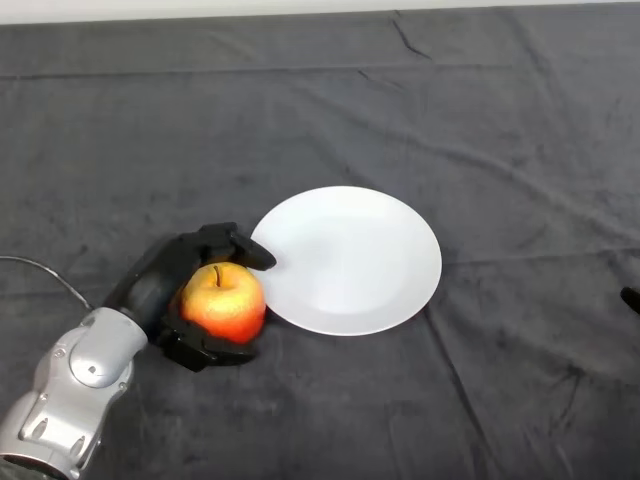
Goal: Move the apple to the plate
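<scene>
A black robotic hand (170, 285) curls its fingers and thumb around a red-and-yellow apple (224, 302), stem upward, at the left rim of a white plate (350, 258) on a desk draped in dark cloth (480, 120). One finger reaches over the plate's edge. The plate lies bare, and nothing stands between apple and plate.

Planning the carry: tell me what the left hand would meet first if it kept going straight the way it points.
The left hand, curled around the apple, points toward the right. The white plate lies first in that line, its near rim right beside the fingertips. Height above the rim is hard to judge from this view.
</scene>
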`<move>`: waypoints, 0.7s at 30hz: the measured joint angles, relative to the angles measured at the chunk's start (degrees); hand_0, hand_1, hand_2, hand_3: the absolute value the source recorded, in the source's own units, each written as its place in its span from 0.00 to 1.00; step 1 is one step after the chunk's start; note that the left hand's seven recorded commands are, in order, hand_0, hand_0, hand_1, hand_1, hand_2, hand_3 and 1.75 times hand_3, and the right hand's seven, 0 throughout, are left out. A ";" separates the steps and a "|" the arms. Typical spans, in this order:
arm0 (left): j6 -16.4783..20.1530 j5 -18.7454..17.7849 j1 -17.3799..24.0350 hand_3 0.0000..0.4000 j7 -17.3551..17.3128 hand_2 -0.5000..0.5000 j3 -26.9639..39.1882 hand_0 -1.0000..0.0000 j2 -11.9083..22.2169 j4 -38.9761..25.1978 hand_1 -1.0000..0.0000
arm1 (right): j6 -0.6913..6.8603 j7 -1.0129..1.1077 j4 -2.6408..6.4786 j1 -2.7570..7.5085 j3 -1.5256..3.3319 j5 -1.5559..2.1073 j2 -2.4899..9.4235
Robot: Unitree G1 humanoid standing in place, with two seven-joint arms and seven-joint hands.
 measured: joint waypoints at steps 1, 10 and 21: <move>0.23 0.00 0.00 1.00 0.31 0.50 0.07 0.00 0.01 -0.61 0.00 | 0.00 0.00 0.00 0.00 0.00 0.00 0.00; 2.14 2.11 -0.01 1.00 4.32 0.50 0.18 0.00 -0.01 -4.76 0.00 | 0.00 -0.01 -0.03 0.00 0.03 0.01 0.00; 4.86 4.64 -0.94 1.00 9.45 0.50 -0.93 0.00 -3.22 -5.72 0.00 | 0.00 -0.02 -0.09 0.04 0.05 0.02 -0.02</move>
